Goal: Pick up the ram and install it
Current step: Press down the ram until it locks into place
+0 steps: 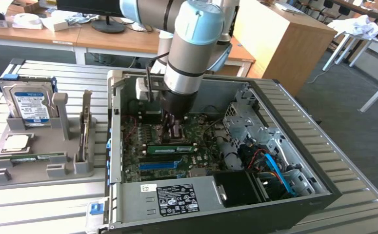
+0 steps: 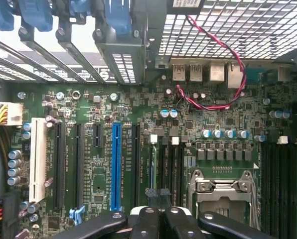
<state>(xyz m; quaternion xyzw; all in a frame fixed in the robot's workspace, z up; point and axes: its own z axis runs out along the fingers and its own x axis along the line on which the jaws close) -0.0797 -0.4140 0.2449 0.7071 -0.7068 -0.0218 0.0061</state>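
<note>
Green and thin, the ram stood on edge in a motherboard slot directly under the claw, whose fingers looked pressed together; I could not tell if they touched it. To seat it well, I judged, the push had to go straight down and evenly, until both end latches caught. The arm reached steeply down into the open case, wrist nearly vertical.

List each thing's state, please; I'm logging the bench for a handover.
Computer case: side panel off, open.
Ram: standing edge-up on the motherboard, under the gripper.
Gripper: inside the case, jaws shut.
Hard drive: upright in the grey holder.
Processor chip: lying flat in the holder.
</note>
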